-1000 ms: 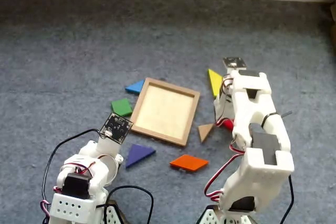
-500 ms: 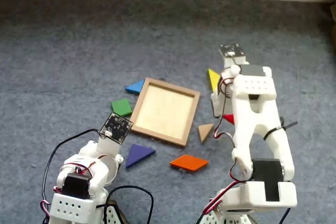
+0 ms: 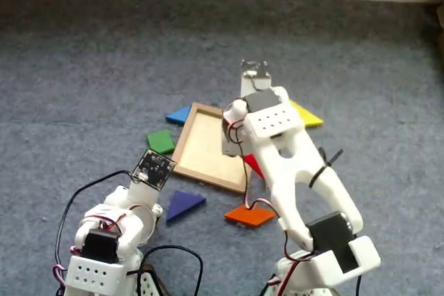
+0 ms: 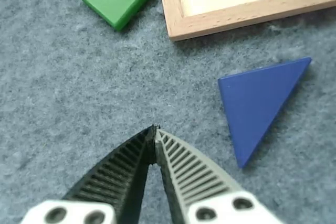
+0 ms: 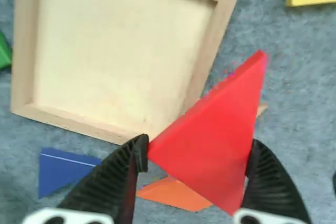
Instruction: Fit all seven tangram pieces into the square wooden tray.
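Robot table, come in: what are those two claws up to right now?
Right gripper shut on red triangle, at tray rim, not in yet. Left gripper shut, holding nothing, beside blue triangle. Nothing blocks the tray.

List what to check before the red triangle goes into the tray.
1. Right gripper holds the red triangle between both fingers: ok.
2. No piece lies in the wooden tray: ok.
3. Triangle is fully over the tray opening: not ok; it hangs mostly past the tray's rim.
4. Triangle is level for lowering: cannot tell.
5. Left gripper is off the tray, shut, beside the blue triangle: ok.
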{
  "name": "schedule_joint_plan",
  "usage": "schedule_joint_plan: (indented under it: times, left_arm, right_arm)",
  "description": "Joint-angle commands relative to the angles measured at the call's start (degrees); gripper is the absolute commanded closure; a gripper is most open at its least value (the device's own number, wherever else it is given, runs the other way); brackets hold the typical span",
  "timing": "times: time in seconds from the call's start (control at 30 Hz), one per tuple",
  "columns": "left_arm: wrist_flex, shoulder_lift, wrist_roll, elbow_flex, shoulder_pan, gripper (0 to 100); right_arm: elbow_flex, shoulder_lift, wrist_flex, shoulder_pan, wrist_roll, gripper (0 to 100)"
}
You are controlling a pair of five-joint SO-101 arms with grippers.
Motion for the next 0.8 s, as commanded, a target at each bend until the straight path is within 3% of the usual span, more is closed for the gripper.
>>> schedule_joint_plan:
  times: [0.0, 0.47, 0.77]
  left_arm:
    - [0.26, -1.63, -0.26, 1.1, 0.75, 99]
    - [0.26, -1.63, -0.26, 1.1, 0.75, 99]
    - [0.26, -1.63, -0.26, 1.1, 0.75, 99]
  right_arm:
    - [-4.0, -2.77, -4.88, -2.95, -3.96, 79.6]
    - [-3.82, -2.77, -16.13, -6.37, -4.4, 79.6]
    - [-4.35, 8.4, -15.69, -6.64, -11.69, 79.6]
